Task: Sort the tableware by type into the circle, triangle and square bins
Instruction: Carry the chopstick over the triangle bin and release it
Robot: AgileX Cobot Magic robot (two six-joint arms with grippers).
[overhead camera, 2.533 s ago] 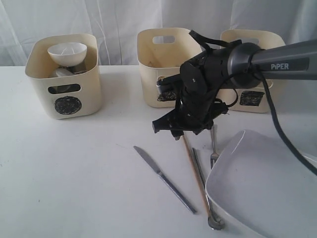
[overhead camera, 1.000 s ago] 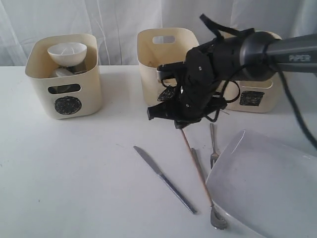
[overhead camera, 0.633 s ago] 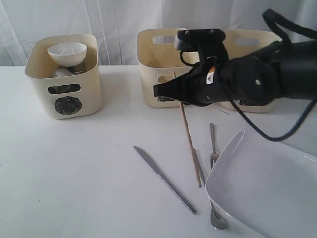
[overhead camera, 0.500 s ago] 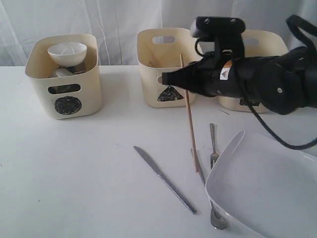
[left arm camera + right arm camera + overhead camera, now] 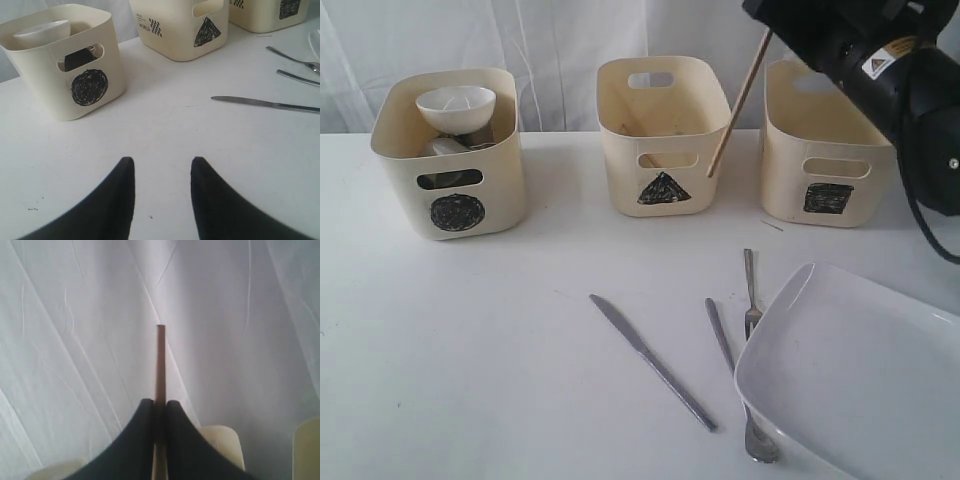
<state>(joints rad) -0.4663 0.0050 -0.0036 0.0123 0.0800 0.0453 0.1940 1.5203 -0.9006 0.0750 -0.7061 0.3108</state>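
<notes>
My right gripper (image 5: 160, 405) is shut on a wooden chopstick (image 5: 739, 102), held high at the exterior view's upper right. The stick slants down, its lower end in front of the triangle bin (image 5: 660, 135). A second chopstick lies inside that bin. On the table lie a steel knife (image 5: 650, 360), a fork, a spoon (image 5: 751, 290) and the large white plate (image 5: 860, 380). The circle bin (image 5: 450, 150) holds a white bowl (image 5: 456, 106) and steel ware. The square bin (image 5: 820, 150) stands at the right. My left gripper (image 5: 162, 162) is open above bare table.
White curtain hangs behind the bins. The plate overlaps the bowl end of the spoon (image 5: 730, 375) near the front edge. The left wrist view shows the circle bin (image 5: 75, 65) and the knife (image 5: 265, 103) ahead of its fingers.
My right gripper lifted the chopstick off the table, swung it up and to the right, and now holds it high by the triangle bin. The left arm has stayed out of the exterior view.
</notes>
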